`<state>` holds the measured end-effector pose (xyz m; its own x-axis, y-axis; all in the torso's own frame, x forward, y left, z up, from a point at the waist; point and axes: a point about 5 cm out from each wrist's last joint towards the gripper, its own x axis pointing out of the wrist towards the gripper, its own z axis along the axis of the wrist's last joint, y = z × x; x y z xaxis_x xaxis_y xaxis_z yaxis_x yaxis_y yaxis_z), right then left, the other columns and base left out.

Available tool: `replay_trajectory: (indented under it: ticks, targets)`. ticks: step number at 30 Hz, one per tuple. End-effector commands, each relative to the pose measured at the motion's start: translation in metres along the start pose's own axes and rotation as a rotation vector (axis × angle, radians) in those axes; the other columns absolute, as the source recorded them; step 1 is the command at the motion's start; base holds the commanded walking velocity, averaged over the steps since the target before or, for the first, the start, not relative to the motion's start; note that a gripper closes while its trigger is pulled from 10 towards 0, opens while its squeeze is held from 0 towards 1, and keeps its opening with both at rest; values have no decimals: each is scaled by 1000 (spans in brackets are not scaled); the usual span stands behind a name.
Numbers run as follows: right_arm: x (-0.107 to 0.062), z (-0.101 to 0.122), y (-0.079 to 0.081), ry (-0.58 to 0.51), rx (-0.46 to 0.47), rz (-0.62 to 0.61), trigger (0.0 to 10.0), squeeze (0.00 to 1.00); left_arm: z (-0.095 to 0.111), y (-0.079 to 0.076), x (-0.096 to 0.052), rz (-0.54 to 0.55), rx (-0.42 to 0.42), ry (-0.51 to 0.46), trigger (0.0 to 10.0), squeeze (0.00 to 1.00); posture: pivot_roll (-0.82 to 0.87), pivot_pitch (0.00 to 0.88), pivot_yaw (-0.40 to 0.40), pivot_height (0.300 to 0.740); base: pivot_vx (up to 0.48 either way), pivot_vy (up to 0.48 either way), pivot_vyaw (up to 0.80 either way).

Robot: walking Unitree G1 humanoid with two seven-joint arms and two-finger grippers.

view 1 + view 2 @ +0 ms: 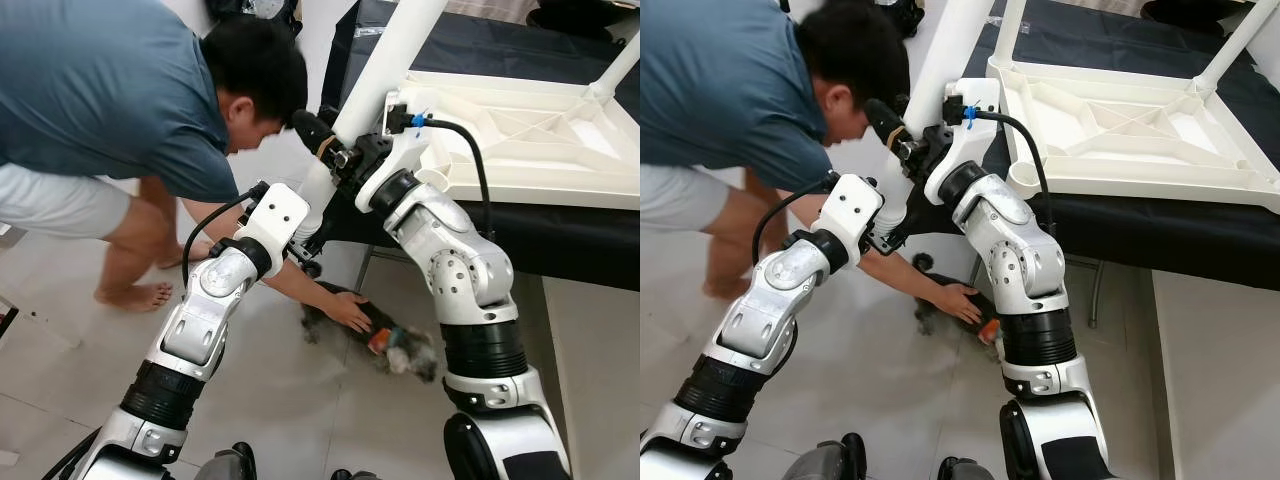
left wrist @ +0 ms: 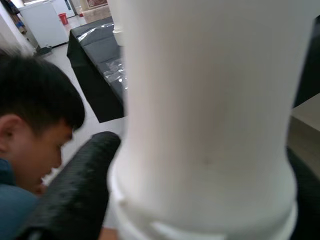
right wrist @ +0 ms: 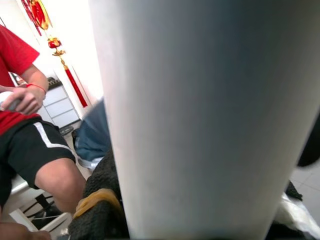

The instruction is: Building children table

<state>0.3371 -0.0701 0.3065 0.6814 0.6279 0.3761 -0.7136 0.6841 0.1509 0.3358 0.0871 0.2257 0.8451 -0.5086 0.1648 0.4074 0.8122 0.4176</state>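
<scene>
A thick white table leg [image 1: 385,70] slants up from low centre towards the upside-down white tabletop [image 1: 520,140], which lies on a black-covered table [image 1: 570,245]. My right gripper [image 1: 335,148] is shut on the leg partway up, one black finger [image 3: 100,205] lying against the leg [image 3: 210,115]. Lower down, my left gripper [image 1: 308,235] is also shut on the leg [image 2: 205,115], a black finger [image 2: 75,190] beside it. A second leg [image 1: 620,65] stands fitted at the tabletop's far right corner.
A person [image 1: 120,100] in a blue shirt bends in from the left, close to my arms, one hand [image 1: 350,312] on a small dark dog [image 1: 390,345] on the tiled floor under the leg. Another person [image 3: 20,110] in red sits beyond.
</scene>
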Motion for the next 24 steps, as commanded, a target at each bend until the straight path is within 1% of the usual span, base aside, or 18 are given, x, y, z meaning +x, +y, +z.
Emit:
replay_trajectory:
  ticks: [1, 10, 13, 14, 17, 18, 19, 20, 23, 24]
  targets:
    - [-3, -6, 2, 25, 15, 12, 10000, 0, 3, 2, 1, 9, 12, -23, 0, 0, 99, 194, -113, 740, 0, 0, 0]
    - [-3, -7, 3, 30, 24, 7, 10000, 0, 3, 3, 0, 13, 23, -35, 0, 0, 95, 196, -114, 740, 0, 0, 0]
    - [-3, -7, -2, 24, 24, -18, 10000, 0, 4, 1, 0, 4, 12, -28, 0, 0, 98, 196, -116, 740, 0, 0, 0]
    - [-3, -6, -4, 17, 25, -23, 10000, 0, 5, -1, 0, 0, 11, -28, 10000, 0, 97, 194, -116, 740, 0, 0, 0]
    - [-5, -6, -7, 12, 25, -25, 10000, 0, 6, -3, -3, -11, 6, -30, 10000, 0, 97, 194, -116, 740, 0, 0, 0]
    - [-6, -7, -10, 11, 24, -25, 10000, 1000, 6, -4, -5, -16, 7, -31, 10000, 0, 97, 194, -116, 740, 0, 0, 0]
    - [-7, -8, -12, 12, 20, -22, 10000, 1000, 6, -6, -9, -29, 6, -27, 10000, 0, 97, 194, -116, 740, 0, 0, 0]
    - [-7, -8, -12, 12, 20, -22, 10000, 1000, 6, -6, -9, -29, 6, -27, 10000, 0, 97, 194, -116, 740, 0, 0, 0]
    - [-10, -8, -18, 13, 1, -11, 10000, 1000, 4, -7, -18, -55, -1, -17, 10000, 0, 102, 193, -116, 740, 0, 0, 0]
    - [-10, -8, -18, 13, 1, -11, 10000, 1000, 4, -7, -18, -55, -1, -17, 10000, 0, 102, 193, -116, 740, 0, 0, 0]
